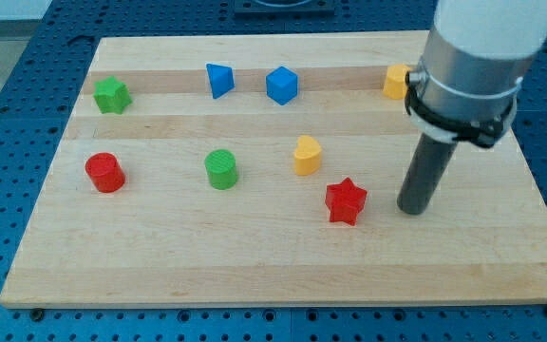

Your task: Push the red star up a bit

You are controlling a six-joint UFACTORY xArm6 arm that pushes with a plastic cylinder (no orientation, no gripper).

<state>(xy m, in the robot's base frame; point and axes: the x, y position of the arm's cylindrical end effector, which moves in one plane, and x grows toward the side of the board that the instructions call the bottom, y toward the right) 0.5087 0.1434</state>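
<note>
The red star (346, 200) lies on the wooden board (254, 266), right of the middle and towards the view's bottom. My tip (412, 208) rests on the board just to the star's right, at about the same height in the view, with a small gap between them. A yellow rounded block (306, 155) sits just above and to the left of the star.
A red cylinder (104, 172) and a green cylinder (221, 169) lie to the left. Along the top are a green star (111, 95), a blue wedge-like block (219, 80), a blue cube-like block (281, 85) and a yellow block (396, 82), partly hidden by the arm.
</note>
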